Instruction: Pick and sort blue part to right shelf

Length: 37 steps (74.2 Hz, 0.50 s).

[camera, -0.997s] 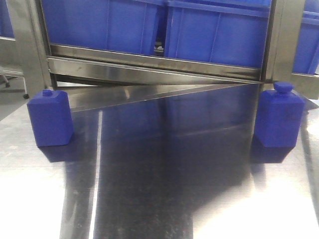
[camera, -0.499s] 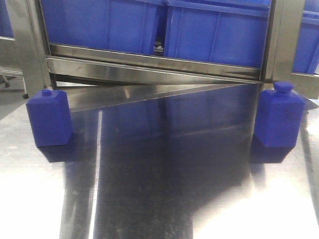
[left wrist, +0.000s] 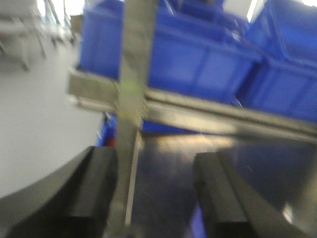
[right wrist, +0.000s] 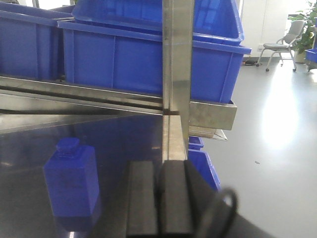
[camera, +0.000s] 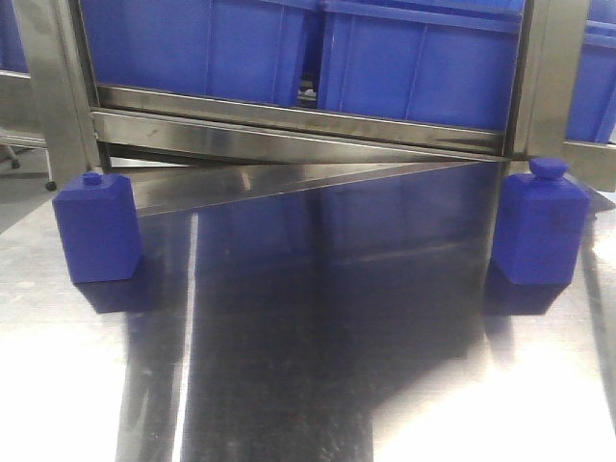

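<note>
I judge nothing sorted yet; one blue bottle-shaped plastic part stands at left of frame on the steel tabletop, its twin at right, both before the stainless-steel right shelf; my left end effector apart, right end effector together, both empty

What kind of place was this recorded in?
Likely a factory or warehouse sorting area: a steel rack holding large blue crates, a steel table carrying two blue parts, and open floor with a chair beyond.

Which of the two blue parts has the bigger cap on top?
The right blue part; the left blue part has only a small knob.
</note>
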Each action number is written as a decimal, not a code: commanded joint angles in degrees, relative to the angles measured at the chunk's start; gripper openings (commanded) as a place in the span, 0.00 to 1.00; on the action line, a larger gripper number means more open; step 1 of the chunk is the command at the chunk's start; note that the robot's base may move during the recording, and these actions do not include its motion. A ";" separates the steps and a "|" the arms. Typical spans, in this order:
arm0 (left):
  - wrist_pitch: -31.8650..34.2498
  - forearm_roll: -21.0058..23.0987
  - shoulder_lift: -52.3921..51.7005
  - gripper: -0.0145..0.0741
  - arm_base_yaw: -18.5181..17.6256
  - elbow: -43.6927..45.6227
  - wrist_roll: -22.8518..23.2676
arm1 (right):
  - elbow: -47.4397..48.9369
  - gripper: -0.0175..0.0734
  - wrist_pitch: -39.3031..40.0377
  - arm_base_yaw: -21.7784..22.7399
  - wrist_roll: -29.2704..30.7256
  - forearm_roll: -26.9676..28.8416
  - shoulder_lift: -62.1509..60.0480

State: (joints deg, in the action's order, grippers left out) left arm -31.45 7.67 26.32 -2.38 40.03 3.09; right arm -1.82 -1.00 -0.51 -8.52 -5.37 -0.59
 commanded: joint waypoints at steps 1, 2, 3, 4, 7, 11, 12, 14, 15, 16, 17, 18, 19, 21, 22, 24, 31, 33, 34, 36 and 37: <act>-1.10 3.88 4.80 0.76 -2.58 3.80 -0.17 | 1.34 0.26 5.18 0.17 0.35 -0.15 -1.22; -1.76 4.40 5.99 0.77 -3.08 4.05 -0.17 | 1.34 0.26 5.18 0.17 0.35 -0.15 -1.22; -2.41 4.89 6.39 0.77 -3.58 4.27 -0.17 | 1.34 0.26 5.18 0.17 0.35 -0.15 -1.22; -2.95 5.47 7.22 0.77 -4.11 4.50 -0.17 | 1.34 0.26 5.18 0.17 0.35 -0.15 -1.22; -4.25 7.01 10.21 0.77 -5.75 4.98 -0.17 | 1.34 0.26 5.18 0.17 0.35 -0.15 -1.22; -5.46 9.53 13.29 0.77 -8.19 5.56 -0.88 | 1.34 0.26 5.18 0.17 0.35 -0.15 -1.22; -5.63 10.27 14.19 0.77 -8.85 5.72 -1.17 | 1.34 0.26 5.18 0.17 0.35 -0.15 -1.22; -5.64 11.69 16.02 0.77 -10.24 6.03 -1.44 | 1.34 0.26 5.18 0.17 0.35 -0.15 -1.22; -5.64 12.00 16.47 0.77 -10.59 6.03 -1.44 | 1.34 0.26 5.18 0.17 0.35 -0.15 -1.22; -5.64 12.88 17.86 0.77 -11.66 6.35 -1.44 | 1.34 0.26 5.18 0.17 0.35 -0.15 -1.22; -5.75 13.31 18.80 0.77 -12.39 6.77 -1.44 | 1.34 0.26 5.18 0.17 0.35 -0.15 -1.22; -5.73 13.45 19.75 0.77 -13.12 7.08 -1.44 | 1.34 0.26 5.18 0.17 0.35 -0.15 -1.22; -5.73 13.58 20.21 0.77 -13.50 7.25 -1.44 | 1.34 0.26 5.18 0.17 0.35 -0.15 -1.22; -5.73 13.56 22.53 0.77 -15.39 8.04 -1.44 | 1.34 0.26 5.18 0.17 0.35 -0.15 -1.22; -5.73 13.56 23.06 0.77 -15.76 8.41 -1.44 | 1.34 0.26 5.18 0.17 0.35 -0.15 -1.22; -5.63 13.06 25.19 0.77 -17.12 9.27 -1.44 | 1.34 0.26 5.18 0.17 0.35 -0.15 -1.22; -5.91 10.11 32.70 0.77 -20.63 13.38 -1.44 | 1.34 0.26 5.18 0.17 0.35 -0.15 -1.22; -6.37 9.71 34.33 0.77 -21.04 14.46 -1.44 | 1.34 0.26 5.18 0.17 0.35 -0.15 -1.22; -6.77 9.58 35.40 0.77 -21.17 15.23 -1.44 | 1.34 0.26 5.18 0.17 0.35 -0.15 -1.22; -7.87 9.48 37.58 0.77 -21.45 16.89 -1.33 | 1.34 0.26 5.18 0.17 0.35 -0.15 -1.22; -8.21 9.48 38.67 0.77 -21.43 17.32 -1.33 | 1.34 0.26 5.18 0.17 0.35 -0.15 -1.22</act>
State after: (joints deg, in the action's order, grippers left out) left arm -41.33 17.27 60.62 -22.57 52.33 1.94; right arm -1.82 -1.00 -0.51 -8.52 -5.37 -0.59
